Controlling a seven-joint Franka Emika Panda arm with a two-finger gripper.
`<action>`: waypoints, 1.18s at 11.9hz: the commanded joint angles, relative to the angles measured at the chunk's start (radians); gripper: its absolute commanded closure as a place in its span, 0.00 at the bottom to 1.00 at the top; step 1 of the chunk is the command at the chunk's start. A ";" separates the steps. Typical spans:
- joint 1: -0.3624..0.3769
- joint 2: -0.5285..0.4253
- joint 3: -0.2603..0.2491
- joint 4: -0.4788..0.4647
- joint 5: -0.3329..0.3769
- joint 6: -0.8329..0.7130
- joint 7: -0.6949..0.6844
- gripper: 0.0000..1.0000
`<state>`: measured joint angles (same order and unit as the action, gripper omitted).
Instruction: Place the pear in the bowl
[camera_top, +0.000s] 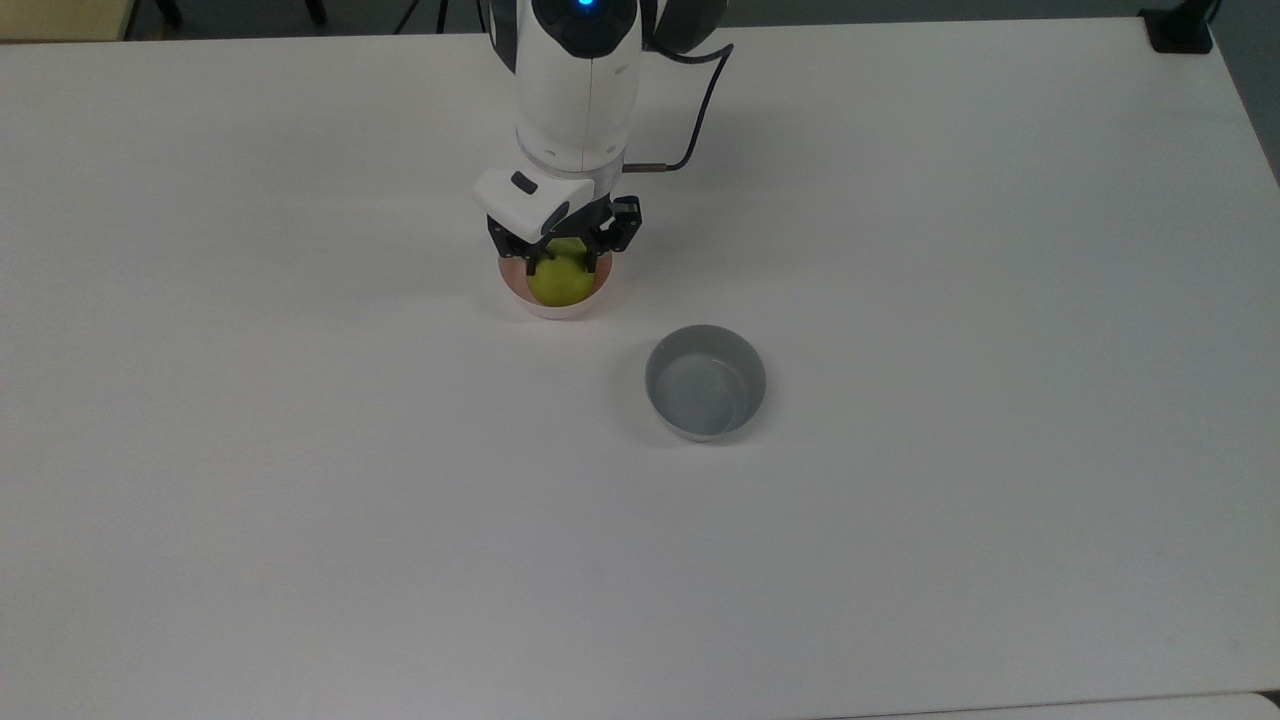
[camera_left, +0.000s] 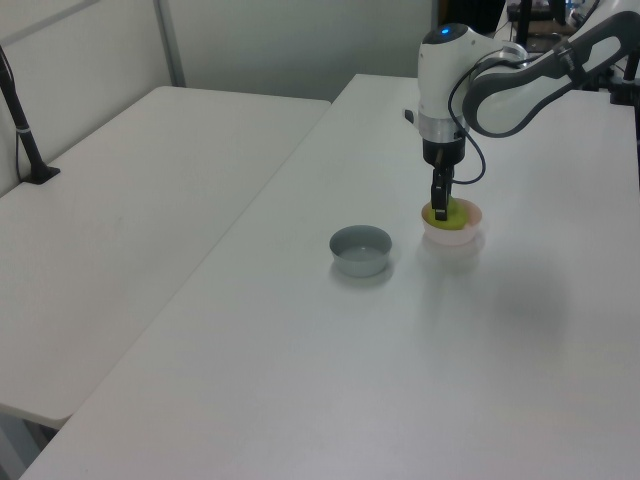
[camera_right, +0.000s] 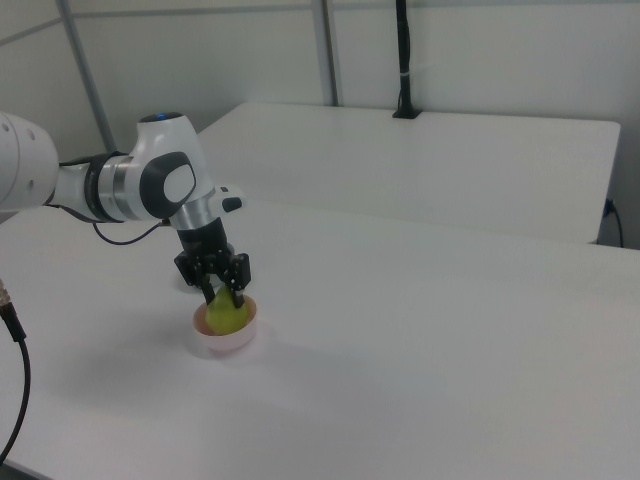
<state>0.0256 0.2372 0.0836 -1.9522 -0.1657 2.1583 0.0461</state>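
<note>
Pear (camera_top: 560, 285) sits in the pink bowl (camera_top: 527, 297), gripper (camera_top: 558, 262) seemingly clamped on it; lifting unreleased, we judge, brings it up out of the bowl.

We count two bowls: one pink bowl (camera_top: 556, 300) directly under the gripper (camera_top: 560, 262), and one grey bowl (camera_top: 706, 381) well apart from it, toward the top view's lower right. We count one pear (camera_top: 559, 283), between the fingers inside the pink bowl. We count two white tables (camera_left: 480, 330), one beneath the gripper.
</note>
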 joint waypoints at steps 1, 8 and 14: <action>-0.003 -0.016 -0.001 -0.008 -0.021 0.017 0.026 0.21; -0.036 -0.099 -0.015 0.171 -0.021 -0.217 -0.005 0.00; -0.020 -0.265 -0.117 0.266 0.107 -0.460 0.008 0.00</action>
<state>-0.0209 0.0445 0.0416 -1.6994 -0.1514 1.7825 0.0488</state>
